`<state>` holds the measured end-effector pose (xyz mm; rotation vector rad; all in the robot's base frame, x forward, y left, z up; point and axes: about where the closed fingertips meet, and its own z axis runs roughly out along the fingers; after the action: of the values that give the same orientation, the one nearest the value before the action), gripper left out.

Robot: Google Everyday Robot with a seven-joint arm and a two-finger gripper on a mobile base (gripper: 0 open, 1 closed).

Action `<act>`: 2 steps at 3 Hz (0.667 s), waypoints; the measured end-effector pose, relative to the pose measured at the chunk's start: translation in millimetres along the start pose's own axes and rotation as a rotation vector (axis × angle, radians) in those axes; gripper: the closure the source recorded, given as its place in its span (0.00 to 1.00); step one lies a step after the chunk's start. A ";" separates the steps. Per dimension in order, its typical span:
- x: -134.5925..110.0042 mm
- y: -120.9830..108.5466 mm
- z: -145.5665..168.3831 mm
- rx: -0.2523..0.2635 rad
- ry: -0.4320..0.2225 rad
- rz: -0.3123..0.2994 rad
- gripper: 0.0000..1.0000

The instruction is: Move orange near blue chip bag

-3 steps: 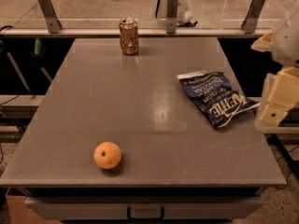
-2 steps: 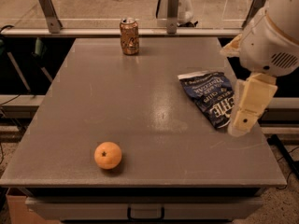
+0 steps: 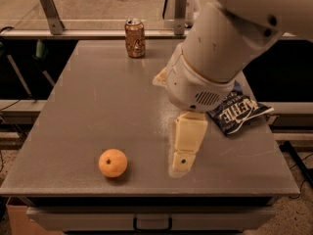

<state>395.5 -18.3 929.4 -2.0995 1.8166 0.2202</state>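
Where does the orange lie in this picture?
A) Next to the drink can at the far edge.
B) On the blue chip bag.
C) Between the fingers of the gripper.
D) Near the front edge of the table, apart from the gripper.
D: the orange lies near the front edge of the table, and the gripper hangs beside it, apart, to its right in the picture.

**A robot test bench, not a home**

You are looking at a lab-style workstation. It has a plain grey table (image 3: 88, 97) with a drawer handle (image 3: 152, 224) under its front edge. Metal brackets (image 3: 49, 9) stand along a rail behind it, above a speckled floor (image 3: 298, 214). The white arm's gripper (image 3: 181, 163) hangs over the table's front right part.
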 end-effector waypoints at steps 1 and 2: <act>0.0 -0.2 -1.1 0.003 0.000 0.000 0.00; -14.4 1.7 5.8 -0.006 -0.052 -0.029 0.00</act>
<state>392.0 -3.1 928.7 -2.1029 1.7559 0.2706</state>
